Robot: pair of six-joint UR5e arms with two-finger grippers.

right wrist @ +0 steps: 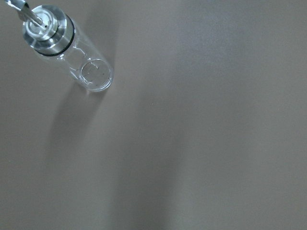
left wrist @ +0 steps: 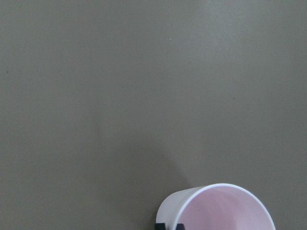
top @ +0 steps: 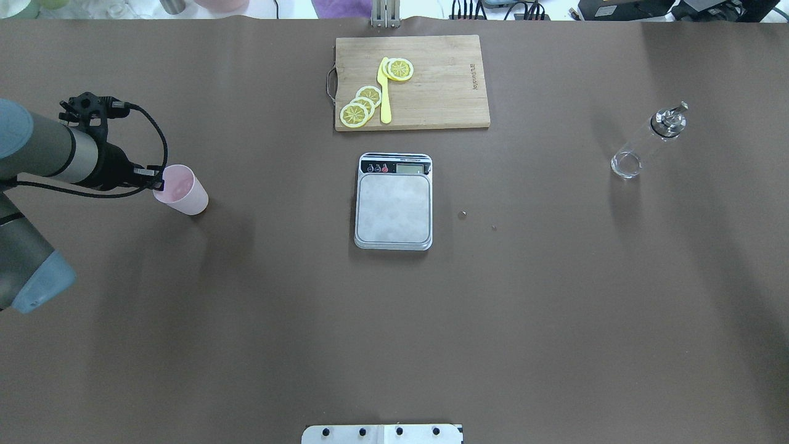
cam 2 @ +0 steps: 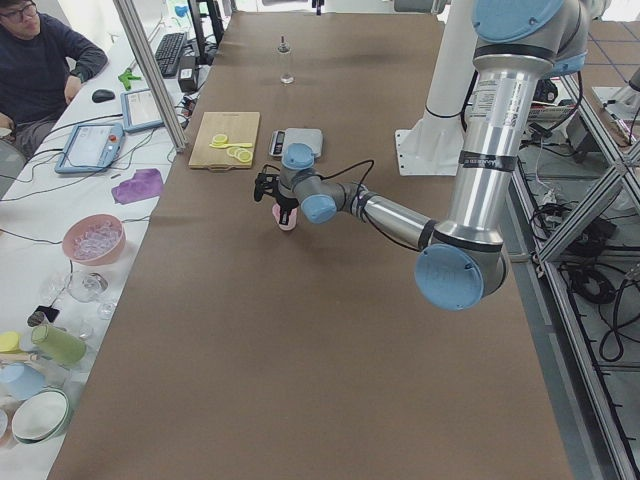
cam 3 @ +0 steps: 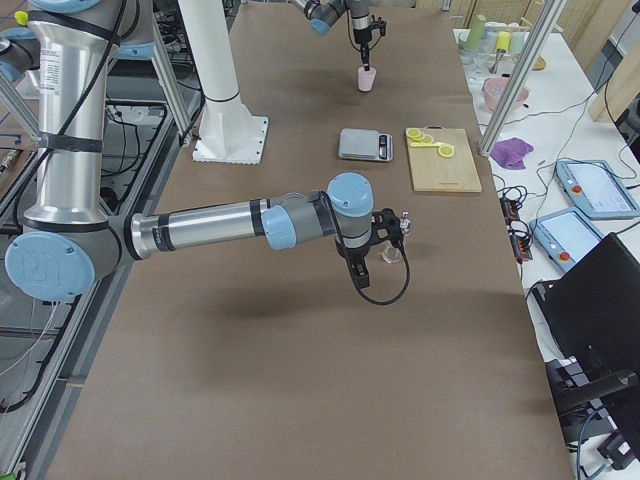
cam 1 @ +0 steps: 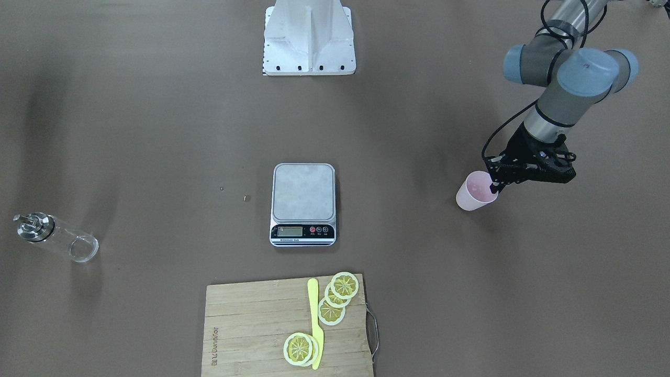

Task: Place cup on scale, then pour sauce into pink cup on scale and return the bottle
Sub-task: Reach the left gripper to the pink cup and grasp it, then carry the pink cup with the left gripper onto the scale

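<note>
Brown table covering (top: 394, 345) is filling every view, operator, and the cup (top: 182, 190) is standing upright on it at the robot's left end, well apart from the scale (top: 393, 200). Your left gripper (top: 159, 180) is sitting right at the cup's rim, on the side away from the scale. Its jaws are looking narrow, with one dark fingertip (left wrist: 168, 226) showing against the outside of the cup wall. You're getting no more than that: the left wrist camera is cutting off the fingers and part of the cup, so I cannot tell whether the rim is actually being pinched.

The scale is lying flat at the table's middle, its display too small to read. Past it, the bottle (top: 647, 145) is standing upright near the robot's right end, metal cap up; I cannot make out what it is holding. The right gripper (cam 3: 398, 232) is showing only in the right side view, hanging close by the bottle, and I cannot tell how its jaws are standing.

Across from the robot, a cutting board (top: 444, 92) is carrying lemon slices (top: 354, 114) and a yellow knife (top: 384, 92) close to the far edge. A wide stretch of covering is lying between cup and scale, and another between scale and bottle, with two small specks (top: 463, 214) just beside the scale.
</note>
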